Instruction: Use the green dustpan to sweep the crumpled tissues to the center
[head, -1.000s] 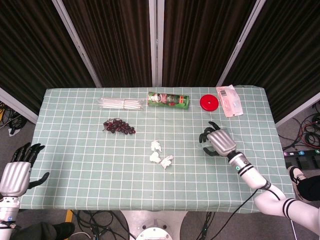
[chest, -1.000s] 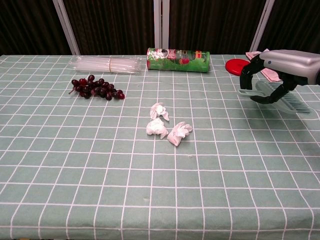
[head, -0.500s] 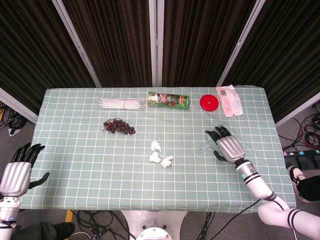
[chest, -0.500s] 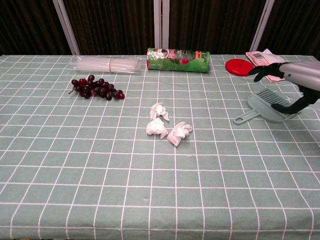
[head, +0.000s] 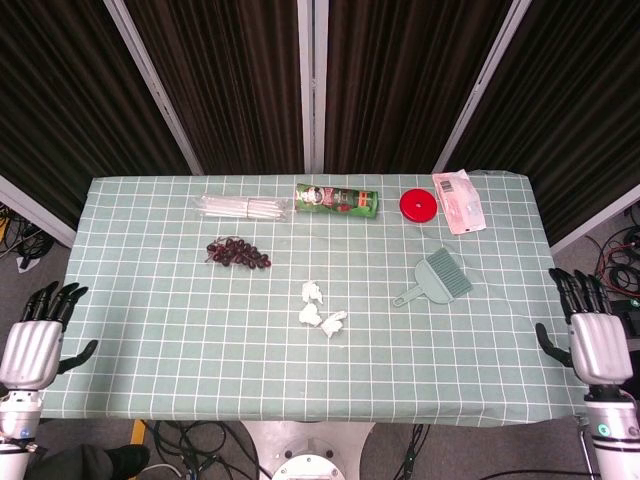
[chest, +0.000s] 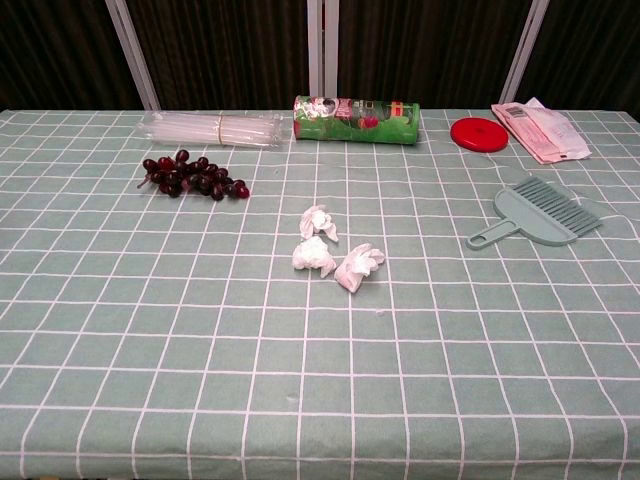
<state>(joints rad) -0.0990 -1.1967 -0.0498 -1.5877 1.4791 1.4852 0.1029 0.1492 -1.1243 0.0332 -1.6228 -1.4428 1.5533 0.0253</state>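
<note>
The green dustpan lies flat on the checked cloth right of centre, its handle pointing toward the middle. Three crumpled tissues sit close together near the table's centre. My right hand hangs off the table's right edge, fingers spread, holding nothing. My left hand hovers off the left edge, also open and empty. Neither hand shows in the chest view.
A bunch of dark grapes and a pack of clear straws lie at the back left. A green can lies on its side at the back centre, with a red lid and a pink packet to its right.
My right hand let go of the dustpan and pulled back off the table's right edge. The dustpan now lies alone on the cloth. The left hand barely moved.
</note>
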